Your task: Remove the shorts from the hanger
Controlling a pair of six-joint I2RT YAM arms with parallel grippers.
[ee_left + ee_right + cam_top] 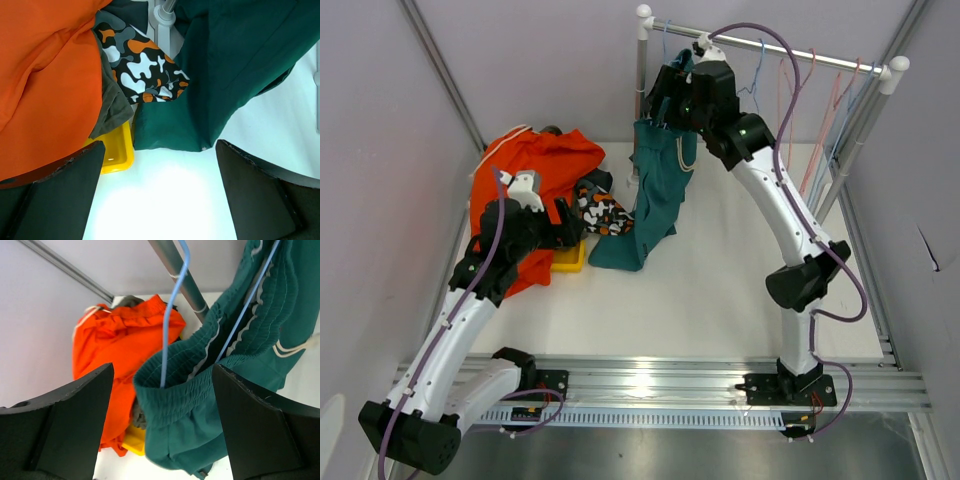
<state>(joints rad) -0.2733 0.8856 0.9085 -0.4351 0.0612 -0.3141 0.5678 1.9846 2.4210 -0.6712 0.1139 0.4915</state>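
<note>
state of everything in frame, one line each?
teal shorts: on the blue hanger, hanging from the rack, hem on the table
orange shorts: off hanger, heaped on table
camo shorts: off hanger, in the heap
olive-grey shorts: in the heap, under orange
yellow tray: partly covered
left gripper: open, empty
right gripper: open, around teal waistband
other hangers: empty, on rack

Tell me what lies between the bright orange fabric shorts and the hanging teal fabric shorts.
In the left wrist view: a strip of olive-grey fabric, then the orange-black-white camouflage shorts; the corner of a yellow tray shows below.
</note>
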